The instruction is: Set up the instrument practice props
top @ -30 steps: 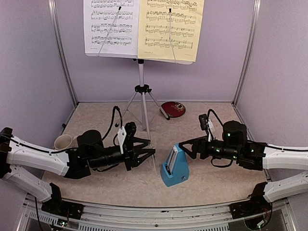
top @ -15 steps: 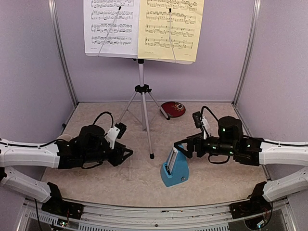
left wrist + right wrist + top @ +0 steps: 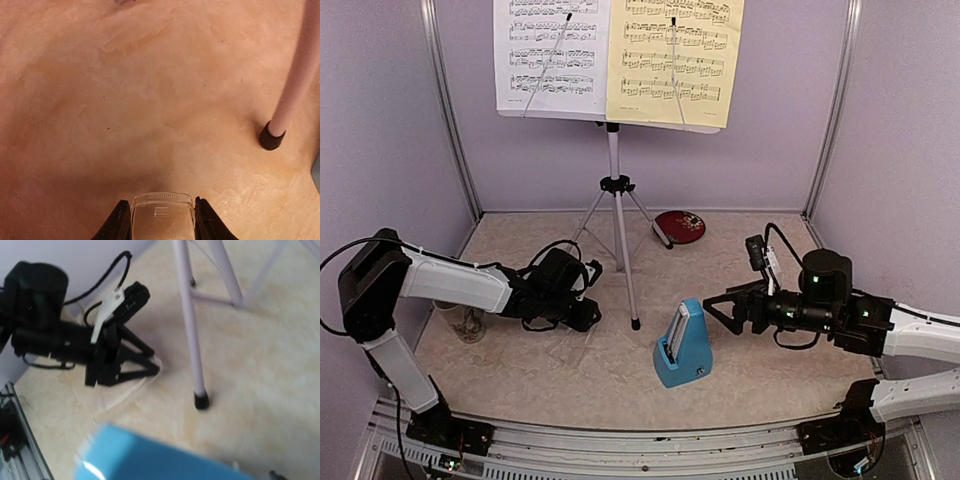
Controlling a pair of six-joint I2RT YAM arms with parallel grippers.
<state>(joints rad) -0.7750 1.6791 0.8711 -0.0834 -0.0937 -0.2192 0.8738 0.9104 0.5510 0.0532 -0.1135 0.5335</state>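
Observation:
The music stand (image 3: pixel 615 186) rises on its silver tripod at the back, carrying a white music sheet (image 3: pixel 552 55) and a yellow music sheet (image 3: pixel 675 60). In front of it sits the blue pyramid metronome (image 3: pixel 682 346), a blurred blue block (image 3: pixel 150 456) low in the right wrist view. My left gripper (image 3: pixel 586 318) is low at the table, shut on the metronome's clear cover (image 3: pixel 162 216), which shows faintly on the table (image 3: pixel 570 345) left of the tripod's front foot (image 3: pixel 272 140). My right gripper (image 3: pixel 717 306) hangs open just right of the metronome, holding nothing.
A white patterned mug (image 3: pixel 467 321) stands at the left, partly behind my left arm. A red round plate (image 3: pixel 680 227) lies at the back by the tripod's right leg. Purple walls close in on three sides. The tripod's front leg (image 3: pixel 191 340) stands between the two grippers.
My left gripper has pulled back to the left with the clear cover, and its arm now arches up high. My right gripper has drawn back slightly to the right of the metronome.

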